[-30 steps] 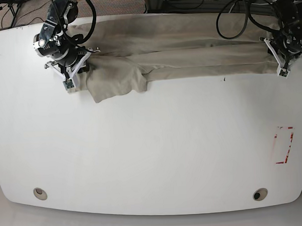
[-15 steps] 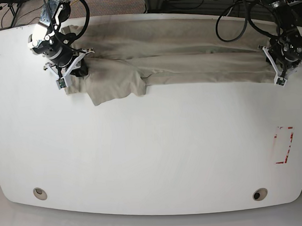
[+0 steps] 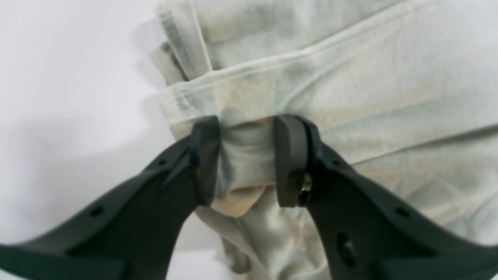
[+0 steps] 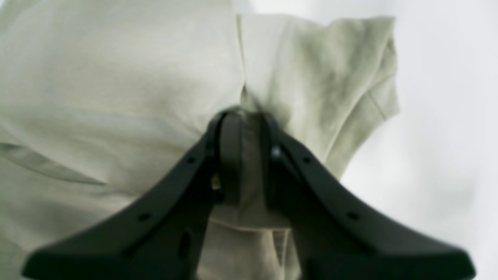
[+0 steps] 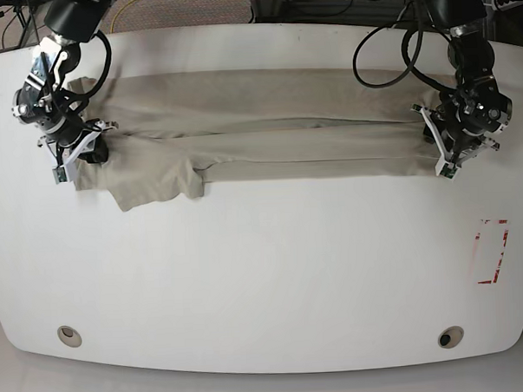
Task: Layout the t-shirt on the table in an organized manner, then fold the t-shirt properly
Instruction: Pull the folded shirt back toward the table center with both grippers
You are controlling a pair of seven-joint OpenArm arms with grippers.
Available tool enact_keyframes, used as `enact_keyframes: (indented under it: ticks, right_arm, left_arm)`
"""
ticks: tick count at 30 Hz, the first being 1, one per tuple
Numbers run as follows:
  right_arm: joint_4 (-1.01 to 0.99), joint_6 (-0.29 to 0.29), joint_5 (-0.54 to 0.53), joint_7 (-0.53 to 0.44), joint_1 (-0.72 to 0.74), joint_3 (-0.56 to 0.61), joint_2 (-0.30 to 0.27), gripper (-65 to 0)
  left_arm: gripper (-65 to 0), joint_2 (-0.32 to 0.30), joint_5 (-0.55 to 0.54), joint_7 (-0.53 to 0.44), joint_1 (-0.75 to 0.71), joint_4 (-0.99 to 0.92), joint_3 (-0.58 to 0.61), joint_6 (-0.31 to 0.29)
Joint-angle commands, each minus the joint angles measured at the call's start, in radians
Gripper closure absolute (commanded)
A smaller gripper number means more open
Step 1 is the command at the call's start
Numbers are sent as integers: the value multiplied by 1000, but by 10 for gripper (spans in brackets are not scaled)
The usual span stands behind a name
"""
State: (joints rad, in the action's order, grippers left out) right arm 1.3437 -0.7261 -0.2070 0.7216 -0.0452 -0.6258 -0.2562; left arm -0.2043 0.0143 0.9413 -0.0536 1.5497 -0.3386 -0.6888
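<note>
**Both arms pinch the shirt's ends across the far side of the counter**

The plain beige short-sleeved t-shirt of thin soft fabric (image 5: 258,118) lies along the far side of the large white smooth counter (image 5: 265,274), drawn out into a long band from one side to the other, with lengthwise folds down its middle and a sleeve flap spilling toward the camera near the base view's left end.

The left gripper (image 3: 247,159) is at the hem end, its jaws closed to a moderate gap on a bunched fold of cloth; the stitched hem shows just beyond the tips. The right gripper (image 4: 246,155) has its jaws narrow, clamped on a thin pleat of fabric right where the sleeve meets the body.

The shirt looks light and limp. It should drape and crease wherever tension lets go, and it will likely slide easily over the slick white top. Sensible grip points would be stitched edges, the hem corners and shoulder seams, where the cloth is doubled and less prone to slipping out of the pads. The band is stretched but not flat: the lengthwise folds suggest the layout step is unfinished, and any slack could let the layers bunch up further.

Nearer the camera sit two round grey grommet holes (image 5: 70,335) and a red-tape rectangle mark (image 5: 491,252), well apart from the cloth.
</note>
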Motion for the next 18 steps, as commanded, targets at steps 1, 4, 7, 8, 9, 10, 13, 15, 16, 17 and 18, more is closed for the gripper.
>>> enact_keyframes:
  ticks: [1, 4, 7, 8, 9, 10, 13, 15, 16, 17, 18]
  right_arm:
    - [-17, 28, 73, 57, 18, -4, -33, -87]
    - [-7, 28, 71, 62, 31, -3, -36, -87]
    - [30, 28, 71, 66, 40, -1, -39, -106]
    - [50, 28, 71, 74, 40, -1, -38, -136]
    - [62, 28, 71, 79, 40, -1, -36, -157]
    - [92, 28, 71, 89, 40, -1, -35, -205]
    - [167, 28, 68, 128, 41, -1, -32, -336]
    - [214, 28, 67, 155, 49, -1, -25, -411]
    - [242, 28, 67, 171, 57, -1, -18, -447]
    - [259, 28, 67, 178, 60, -1, -12, -465]
    - [279, 28, 68, 188, 63, -1, -10, -480]
  left_arm:
    - [-228, -2, 14, 37, 10, -2, 13, -9]
    - [-228, -2, 9, 66, 21, 4, 16, -9]
    - [-229, -2, 6, 98, 50, 5, 16, -9]
    - [-229, -2, 5, 101, 61, 5, 13, -9]
    - [-229, -2, 5, 101, 65, 5, 13, -9]
    - [-231, -2, 5, 101, 73, 5, 13, -9]
    - [-250, -2, 5, 101, 88, 21, 9, -9]
    - [-290, -2, 5, 106, 93, 47, -3, -9]
    - [-321, -2, 5, 112, 94, 68, -11, -9]
    - [-343, -1, 5, 117, 94, 81, -15, -9]
    - [-364, 4, 5, 123, 96, 96, -20, -9]
